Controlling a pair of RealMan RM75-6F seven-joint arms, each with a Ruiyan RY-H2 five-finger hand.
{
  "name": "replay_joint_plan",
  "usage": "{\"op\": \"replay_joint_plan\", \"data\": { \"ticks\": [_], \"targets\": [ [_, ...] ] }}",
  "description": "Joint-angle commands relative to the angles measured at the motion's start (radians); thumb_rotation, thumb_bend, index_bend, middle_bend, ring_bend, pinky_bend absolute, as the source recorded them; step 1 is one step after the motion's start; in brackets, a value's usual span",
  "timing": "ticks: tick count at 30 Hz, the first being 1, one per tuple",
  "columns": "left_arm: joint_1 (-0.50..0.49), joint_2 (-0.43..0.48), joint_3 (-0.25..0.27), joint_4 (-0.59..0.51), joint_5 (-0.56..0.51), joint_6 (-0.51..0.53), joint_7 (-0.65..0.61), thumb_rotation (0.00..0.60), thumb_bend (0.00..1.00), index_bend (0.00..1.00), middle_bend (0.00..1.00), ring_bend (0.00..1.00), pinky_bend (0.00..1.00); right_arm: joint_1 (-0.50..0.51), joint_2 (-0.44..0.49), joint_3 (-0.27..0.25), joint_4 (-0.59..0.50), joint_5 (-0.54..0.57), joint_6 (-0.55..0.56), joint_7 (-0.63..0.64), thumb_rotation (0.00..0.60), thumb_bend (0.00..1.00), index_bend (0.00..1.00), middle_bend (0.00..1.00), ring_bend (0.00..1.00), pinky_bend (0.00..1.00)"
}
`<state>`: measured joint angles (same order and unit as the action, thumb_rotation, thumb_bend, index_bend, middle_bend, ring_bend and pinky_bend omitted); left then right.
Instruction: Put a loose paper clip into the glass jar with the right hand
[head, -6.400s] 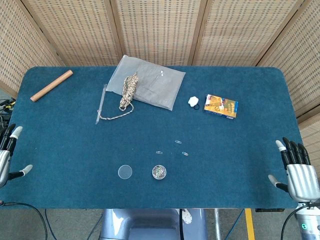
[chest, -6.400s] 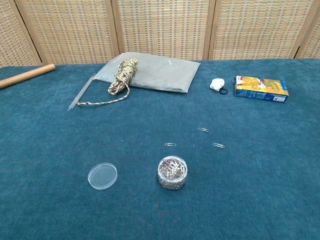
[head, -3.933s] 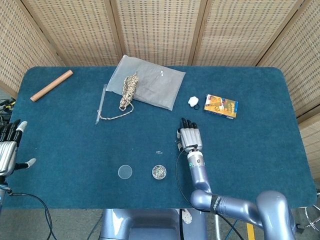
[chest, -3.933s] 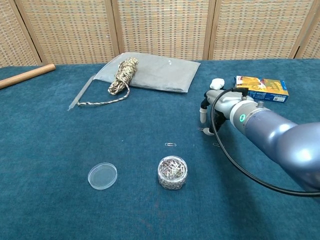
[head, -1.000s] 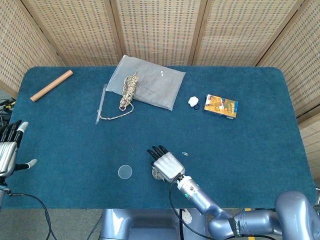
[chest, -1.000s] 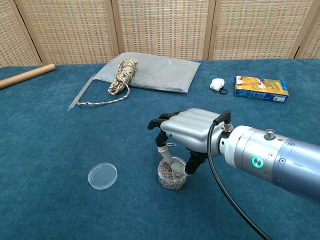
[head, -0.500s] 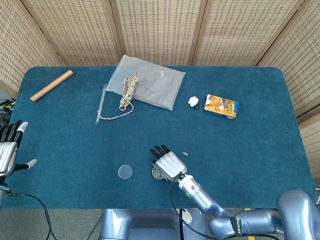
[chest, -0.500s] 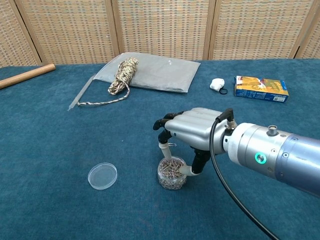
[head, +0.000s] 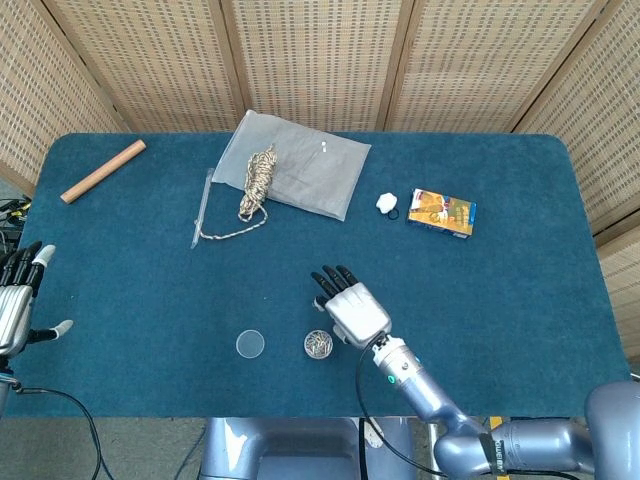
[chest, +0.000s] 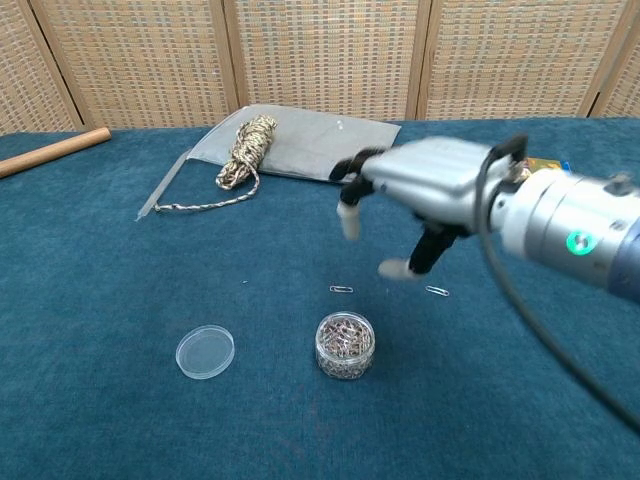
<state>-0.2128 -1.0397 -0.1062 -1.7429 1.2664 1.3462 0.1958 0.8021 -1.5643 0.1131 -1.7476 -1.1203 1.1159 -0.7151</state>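
Observation:
The small glass jar (chest: 345, 345) (head: 318, 345), full of paper clips, stands open near the table's front. Its clear round lid (chest: 205, 352) (head: 250, 344) lies to its left. Two loose paper clips lie behind the jar, one (chest: 341, 289) just behind it and one (chest: 437, 291) further right. My right hand (chest: 430, 190) (head: 350, 305) hangs blurred above the table behind and right of the jar, fingers spread, with nothing seen in it. In the head view it covers the loose clips. My left hand (head: 15, 300) rests open at the table's left edge.
A grey pouch (chest: 310, 145) with a coil of rope (chest: 245, 150) on it lies at the back. A wooden dowel (chest: 50, 152) sits far left. A white lump (head: 386, 202) and a small printed box (head: 441, 211) lie at the back right.
My right hand has lifted off the jar and swung up and to the right, its fingers spreading. The jar and lid have not moved.

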Motion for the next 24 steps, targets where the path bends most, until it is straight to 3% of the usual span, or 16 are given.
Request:
{"op": "replay_joint_plan", "data": {
  "ticks": [1,6,13,18,24],
  "targets": [
    [0.006,-0.001,0.006,0.003,0.011,0.008,-0.006,0.600,0.00,0.00,0.00,0.00,0.00,-0.057,0.100,-0.012,0.009,-0.124,0.075,0.092,0.600,0.25,0.29,0.07,0.00,0.06],
    [0.037,-0.004,0.028,0.009,0.047,0.046,-0.029,0.600,0.00,0.00,0.00,0.00,0.00,-0.196,0.248,-0.075,0.129,-0.282,0.238,0.330,0.600,0.05,0.14,0.00,0.00,0.03],
    [0.088,-0.021,0.061,0.057,0.101,0.107,-0.071,0.600,0.00,0.00,0.00,0.00,0.00,-0.413,0.292,-0.166,0.367,-0.358,0.424,0.677,0.600,0.00,0.00,0.00,0.00,0.00],
    [0.110,-0.032,0.070,0.089,0.124,0.134,-0.097,0.600,0.00,0.00,0.00,0.00,0.00,-0.507,0.302,-0.194,0.422,-0.379,0.493,0.702,0.600,0.00,0.00,0.00,0.00,0.00],
    [0.119,-0.035,0.070,0.101,0.147,0.149,-0.109,0.600,0.00,0.00,0.00,0.00,0.00,-0.554,0.312,-0.189,0.410,-0.404,0.523,0.659,0.600,0.00,0.00,0.00,0.00,0.00]
  ]
}}
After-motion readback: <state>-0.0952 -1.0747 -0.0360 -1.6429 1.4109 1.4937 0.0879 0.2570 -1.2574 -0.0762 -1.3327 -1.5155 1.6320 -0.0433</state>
